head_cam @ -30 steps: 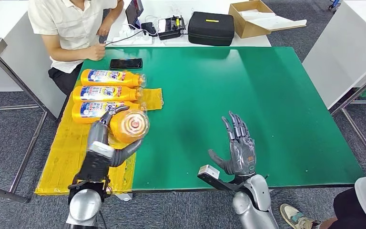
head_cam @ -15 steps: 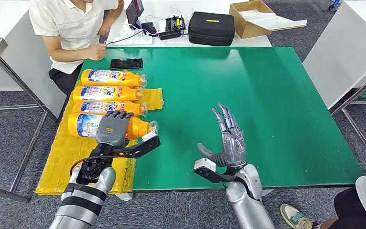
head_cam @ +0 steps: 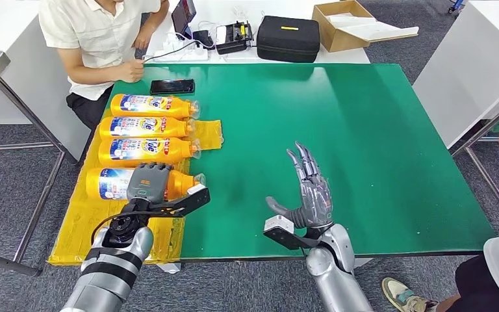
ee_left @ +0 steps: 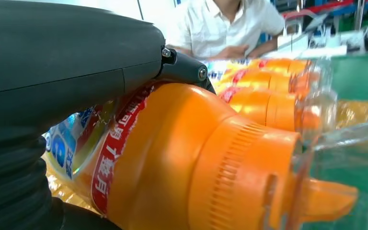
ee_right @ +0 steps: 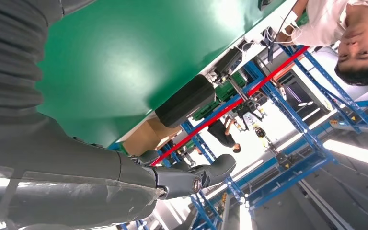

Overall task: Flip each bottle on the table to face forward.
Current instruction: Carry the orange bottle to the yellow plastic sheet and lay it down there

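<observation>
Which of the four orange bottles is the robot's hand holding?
The bottle nearest the robot, last in the row, just above the yellow sheet. The left hand grips its middle; the other three bottles lie untouched beyond it.

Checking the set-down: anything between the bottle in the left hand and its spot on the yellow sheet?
Nothing visible. The left hand holds the nearest bottle just above the yellow sheet, apart from the next bottle in the row. The right hand hovers open over the green table.
</observation>
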`<act>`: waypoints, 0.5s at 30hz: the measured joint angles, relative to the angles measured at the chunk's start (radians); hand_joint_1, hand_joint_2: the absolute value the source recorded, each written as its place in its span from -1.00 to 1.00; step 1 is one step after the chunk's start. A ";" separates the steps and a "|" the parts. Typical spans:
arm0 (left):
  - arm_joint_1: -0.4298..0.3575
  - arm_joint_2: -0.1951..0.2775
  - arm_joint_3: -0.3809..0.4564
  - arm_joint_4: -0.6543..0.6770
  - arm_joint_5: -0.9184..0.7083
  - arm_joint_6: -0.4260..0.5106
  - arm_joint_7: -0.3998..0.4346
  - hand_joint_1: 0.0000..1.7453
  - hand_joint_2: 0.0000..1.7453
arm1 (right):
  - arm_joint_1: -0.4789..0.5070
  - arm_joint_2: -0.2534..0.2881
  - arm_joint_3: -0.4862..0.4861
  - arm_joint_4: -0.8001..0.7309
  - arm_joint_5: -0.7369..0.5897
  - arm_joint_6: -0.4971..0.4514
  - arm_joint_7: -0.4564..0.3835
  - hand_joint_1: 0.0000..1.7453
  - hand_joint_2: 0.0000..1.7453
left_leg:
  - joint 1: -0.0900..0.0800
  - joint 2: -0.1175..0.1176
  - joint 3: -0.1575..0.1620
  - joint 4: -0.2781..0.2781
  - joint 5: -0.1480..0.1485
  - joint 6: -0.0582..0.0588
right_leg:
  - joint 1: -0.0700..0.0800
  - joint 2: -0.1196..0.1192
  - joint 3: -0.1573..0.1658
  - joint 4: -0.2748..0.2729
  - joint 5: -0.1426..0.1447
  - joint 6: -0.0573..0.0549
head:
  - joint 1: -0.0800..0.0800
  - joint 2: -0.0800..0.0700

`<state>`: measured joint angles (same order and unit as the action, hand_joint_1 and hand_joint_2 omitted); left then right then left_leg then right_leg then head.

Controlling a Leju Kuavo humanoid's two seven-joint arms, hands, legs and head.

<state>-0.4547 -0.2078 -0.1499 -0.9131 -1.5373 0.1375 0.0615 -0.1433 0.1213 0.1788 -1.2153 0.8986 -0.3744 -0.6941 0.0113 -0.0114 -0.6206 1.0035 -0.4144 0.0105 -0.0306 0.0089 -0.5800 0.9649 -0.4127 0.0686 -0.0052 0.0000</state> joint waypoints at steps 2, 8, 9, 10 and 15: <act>-0.015 0.000 0.011 0.032 0.000 -0.011 0.003 0.46 1.00 | -0.007 0.000 0.005 0.005 -0.009 0.001 0.000 -1.00 1.00 | 0.000 0.000 0.000 0.000 0.000 0.000 | 0.000 0.000 0.000 0.000 0.000 0.000 | 0.000 0.000; -0.072 -0.009 0.055 0.156 -0.010 -0.024 0.047 -0.99 1.00 | -0.034 0.002 0.027 0.030 -0.028 0.003 -0.001 -1.00 1.00 | 0.000 -0.001 0.000 0.000 0.000 0.000 | 0.000 0.000 0.000 0.000 0.000 0.000 | 0.000 0.000; -0.077 -0.013 0.066 0.167 -0.005 -0.025 0.048 -1.00 1.00 | -0.035 0.003 0.028 0.033 -0.031 0.003 -0.001 -1.00 1.00 | 0.000 -0.001 0.000 0.000 0.000 0.000 | 0.000 0.000 0.000 0.000 0.000 0.000 | 0.000 0.000; -0.081 -0.018 0.078 0.175 0.004 -0.028 0.044 -1.00 1.00 | -0.035 0.004 0.028 0.036 -0.035 0.003 -0.001 -1.00 1.00 | 0.000 -0.001 0.000 0.000 0.000 0.000 | 0.000 0.000 0.000 0.000 0.000 0.000 | 0.000 0.000; -0.098 -0.036 0.133 0.204 0.078 -0.067 -0.019 -1.00 1.00 | -0.040 0.004 0.038 0.053 -0.078 0.002 -0.001 -1.00 1.00 | 0.000 -0.001 0.000 0.000 0.000 0.000 | 0.000 -0.001 0.000 0.000 0.000 0.000 | 0.000 0.000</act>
<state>-0.5526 -0.2440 -0.0168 -0.7095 -1.4594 0.0706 0.0426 -0.1829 0.1255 0.2171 -1.1620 0.8205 -0.3725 -0.6954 0.0112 -0.0129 -0.6211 1.0035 -0.4144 0.0104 -0.0307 0.0084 -0.5799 0.9649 -0.4127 0.0686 -0.0053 0.0000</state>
